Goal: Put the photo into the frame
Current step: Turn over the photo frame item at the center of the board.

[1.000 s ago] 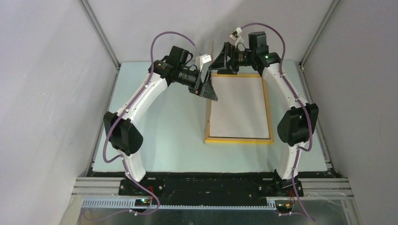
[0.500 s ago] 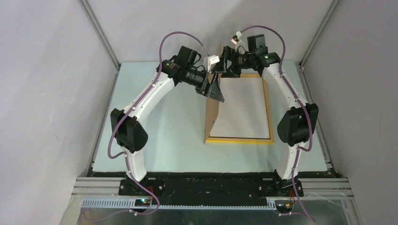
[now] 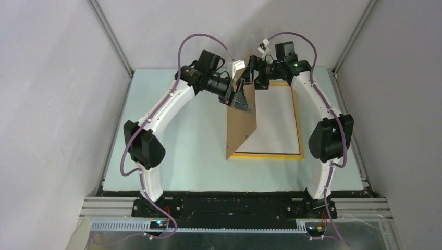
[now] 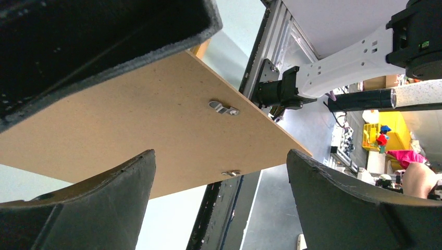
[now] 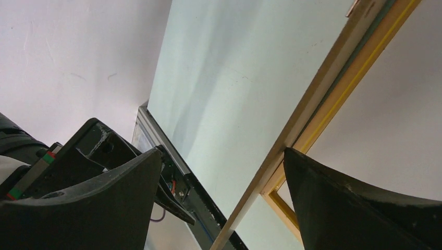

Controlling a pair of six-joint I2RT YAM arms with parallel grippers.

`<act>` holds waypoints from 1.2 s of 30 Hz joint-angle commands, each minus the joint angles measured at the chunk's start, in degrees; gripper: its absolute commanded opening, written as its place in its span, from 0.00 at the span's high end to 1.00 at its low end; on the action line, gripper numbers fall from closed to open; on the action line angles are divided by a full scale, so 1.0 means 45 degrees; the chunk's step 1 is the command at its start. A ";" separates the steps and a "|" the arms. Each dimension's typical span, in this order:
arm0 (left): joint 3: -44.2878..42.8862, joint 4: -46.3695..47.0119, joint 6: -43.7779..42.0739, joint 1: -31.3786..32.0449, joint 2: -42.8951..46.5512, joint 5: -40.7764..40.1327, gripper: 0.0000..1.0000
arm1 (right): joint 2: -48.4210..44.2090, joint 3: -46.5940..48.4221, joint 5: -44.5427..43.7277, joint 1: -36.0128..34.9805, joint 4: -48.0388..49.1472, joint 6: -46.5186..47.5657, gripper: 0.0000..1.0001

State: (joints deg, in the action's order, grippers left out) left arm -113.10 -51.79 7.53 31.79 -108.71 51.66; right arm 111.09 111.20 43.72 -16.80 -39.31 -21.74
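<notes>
- Left claw [image 3: 241, 100], spread wide, propped the backing board [image 3: 241, 127] on edge, likely to cover the frame [image 3: 266, 155] lying flat on the table [image 3: 182, 146].
- Right claw [image 5: 222, 151] gaped, gripping nothing.
- Photo could not be made out (only a white face [image 3: 273, 117] showed inside).

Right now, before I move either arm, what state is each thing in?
backing board: tilted up on its left edge, off the frame.
frame: flat on the table, back open, white sheet inside.
left claw: open, at the board's upper part.
right claw: open, the board's edge showing between its fingers.
</notes>
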 commanded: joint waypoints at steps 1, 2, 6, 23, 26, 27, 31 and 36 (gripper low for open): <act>-0.0459 0.0027 -0.0117 0.0098 0.0485 0.0183 0.00 | -0.0743 -0.0015 0.0002 0.0053 0.0100 0.0324 0.11; -0.0436 0.0026 -0.0142 0.0091 0.0524 0.0153 0.00 | -0.0761 -0.0029 -0.0056 0.0073 0.0063 0.0360 0.11; -0.0142 0.0042 -0.0233 -0.0082 0.0884 -0.0034 0.00 | -0.0800 -0.0031 -0.0658 0.0099 -0.0333 0.0775 0.19; 0.1967 0.0034 -0.0844 -0.1443 0.2192 -0.0380 0.00 | -0.1136 -0.1093 -0.2658 0.0737 -0.0835 0.1992 0.60; 0.2058 0.0028 -0.0869 -0.1616 0.2206 -0.0386 0.00 | -0.1154 -0.1306 -0.2669 0.0875 -0.0741 0.1997 0.73; 0.2072 0.0036 -0.0886 -0.1655 0.2214 -0.0410 0.00 | -0.1157 -0.1339 -0.2662 0.0943 -0.0709 0.1988 0.81; 0.2203 0.0030 -0.0916 -0.1908 0.2232 -0.0439 0.00 | -0.1219 -0.1529 -0.2522 0.1146 -0.0493 0.1837 1.00; 0.2426 0.0036 -0.1040 -0.2415 0.2276 -0.0555 0.00 | -0.1504 -0.2217 -0.1631 0.1455 0.0318 0.1078 1.00</act>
State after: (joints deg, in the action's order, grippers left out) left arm -102.85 -51.96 4.47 22.90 -101.54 49.60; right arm 108.81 102.65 33.74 -11.44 -42.94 -16.62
